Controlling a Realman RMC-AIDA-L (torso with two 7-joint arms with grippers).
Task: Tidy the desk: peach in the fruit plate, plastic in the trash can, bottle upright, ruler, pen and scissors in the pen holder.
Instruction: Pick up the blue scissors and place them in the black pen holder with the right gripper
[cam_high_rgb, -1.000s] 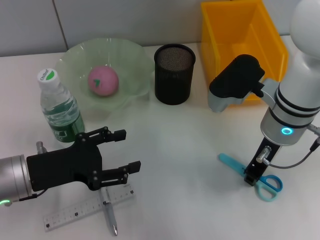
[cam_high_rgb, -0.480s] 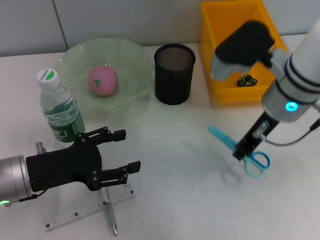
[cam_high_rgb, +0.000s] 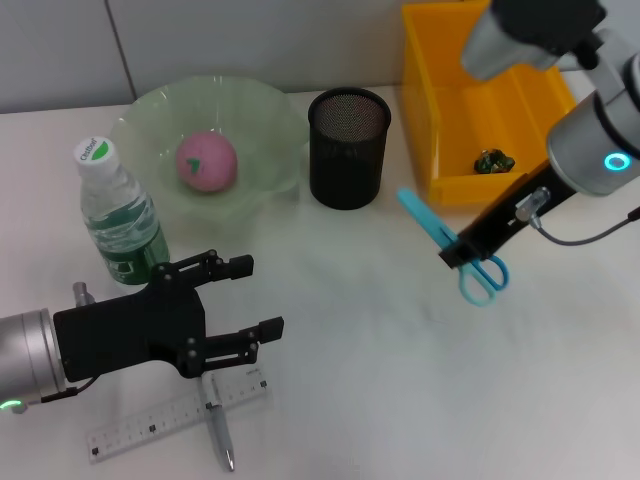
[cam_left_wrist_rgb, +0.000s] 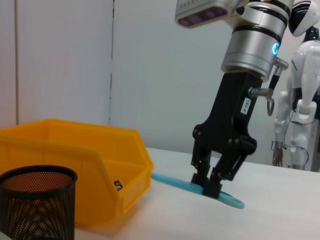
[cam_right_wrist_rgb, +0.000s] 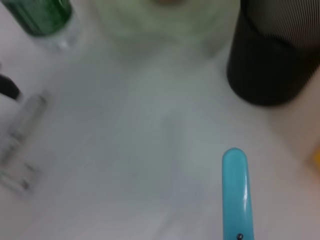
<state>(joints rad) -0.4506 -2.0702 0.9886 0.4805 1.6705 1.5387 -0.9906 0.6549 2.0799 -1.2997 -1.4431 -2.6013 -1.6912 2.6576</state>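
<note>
1. We carried the scissors (cam_high_rgb: 452, 246) clamped in our right gripper (cam_high_rgb: 452, 252), blades pointing at ten o'clock toward the pen holder (cam_high_rgb: 348, 147) for insertion.
2. Our left gripper (cam_high_rgb: 245, 300), fingers apart, waited above the ruler (cam_high_rgb: 140, 428) and pen (cam_high_rgb: 219, 433).

A smooth, matte white surface (cam_high_rgb: 380, 380) fills most of the head view, evenly lit with soft, faint shadows. Along its far edge rises a pale grey wall (cam_high_rgb: 250, 40) made of flat panels, with a thin dark vertical seam (cam_high_rgb: 118, 45) between two of them. In the left wrist view the same panelled wall (cam_left_wrist_rgb: 65, 65) appears light grey-white, divided by narrow vertical joints. At the far right of that view stands a white humanoid figure (cam_left_wrist_rgb: 302, 85), out of the work area.
</note>
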